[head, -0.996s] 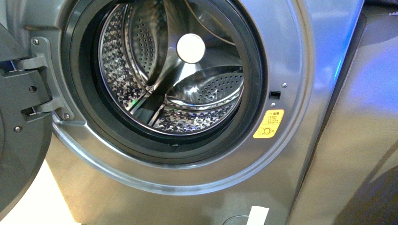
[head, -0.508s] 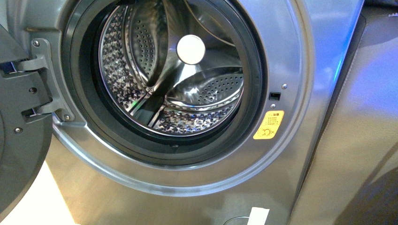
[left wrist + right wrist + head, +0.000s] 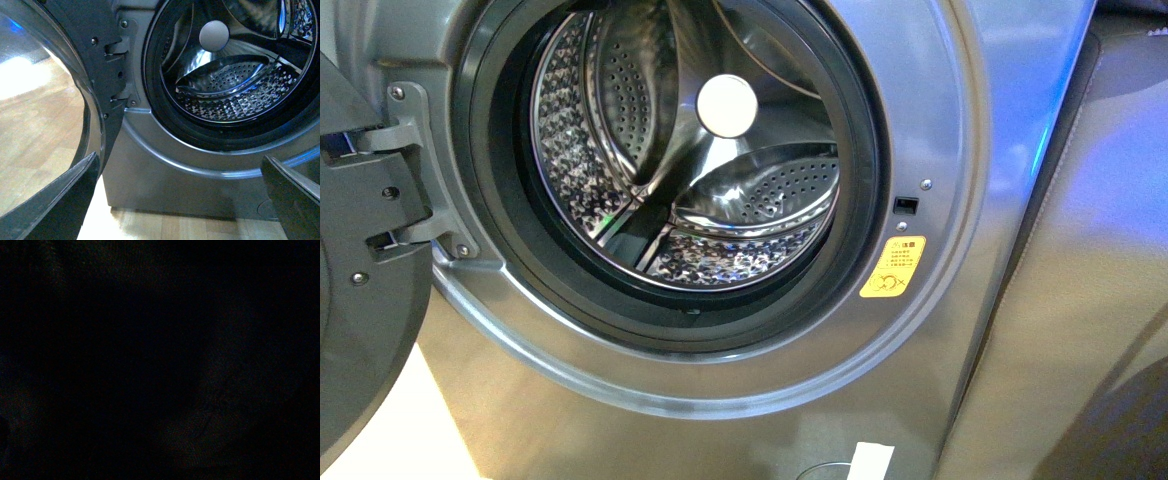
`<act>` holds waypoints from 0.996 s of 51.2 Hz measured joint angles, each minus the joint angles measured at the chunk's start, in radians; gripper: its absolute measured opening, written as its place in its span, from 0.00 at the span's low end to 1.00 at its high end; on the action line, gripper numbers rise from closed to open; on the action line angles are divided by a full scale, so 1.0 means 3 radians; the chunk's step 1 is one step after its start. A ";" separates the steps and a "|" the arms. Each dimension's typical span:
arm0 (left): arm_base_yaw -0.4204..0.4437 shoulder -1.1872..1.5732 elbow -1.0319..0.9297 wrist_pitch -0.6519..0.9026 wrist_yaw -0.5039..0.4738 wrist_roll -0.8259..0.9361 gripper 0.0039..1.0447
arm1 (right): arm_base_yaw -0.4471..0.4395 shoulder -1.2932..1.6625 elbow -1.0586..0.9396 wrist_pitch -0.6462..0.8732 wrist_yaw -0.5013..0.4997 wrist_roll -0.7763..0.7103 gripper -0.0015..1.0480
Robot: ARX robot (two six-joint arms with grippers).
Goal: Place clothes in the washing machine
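Left wrist view: left gripper (image 3: 179, 156) spread wide, washing machine (image 3: 150, 180) on pale wood floor (image 3: 165, 227); right gripper's state unseen, view dark.

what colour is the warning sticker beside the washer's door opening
Yellow with dark print. The sticker shows best in the front view.

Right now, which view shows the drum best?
Front view: the drum shows almost whole and well lit. The left wrist view crops it to the lower part. The right wrist view is dark.
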 joint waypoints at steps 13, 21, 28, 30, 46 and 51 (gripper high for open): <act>0.0000 0.0000 0.0000 0.0000 0.0000 0.0000 0.94 | -0.0001 0.0019 0.0001 0.0006 0.0015 -0.0032 0.93; 0.0000 0.0000 0.0000 0.0000 0.0000 0.0000 0.94 | -0.0014 0.0045 0.0024 -0.0006 0.0027 -0.0038 0.93; 0.0000 0.0000 0.0000 0.0000 0.0000 0.0000 0.94 | -0.0025 0.0060 0.0037 -0.0006 0.0028 -0.0039 0.93; 0.0000 0.0000 0.0000 0.0000 0.0000 0.0000 0.94 | -0.0025 0.0060 0.0037 -0.0006 0.0028 -0.0039 0.93; 0.0000 0.0000 0.0000 0.0000 0.0000 0.0000 0.94 | -0.0025 0.0060 0.0037 -0.0006 0.0020 -0.0039 0.93; 0.0000 0.0000 0.0000 0.0000 0.0000 0.0000 0.94 | -0.0025 0.0060 0.0033 -0.0003 0.0020 -0.0038 0.93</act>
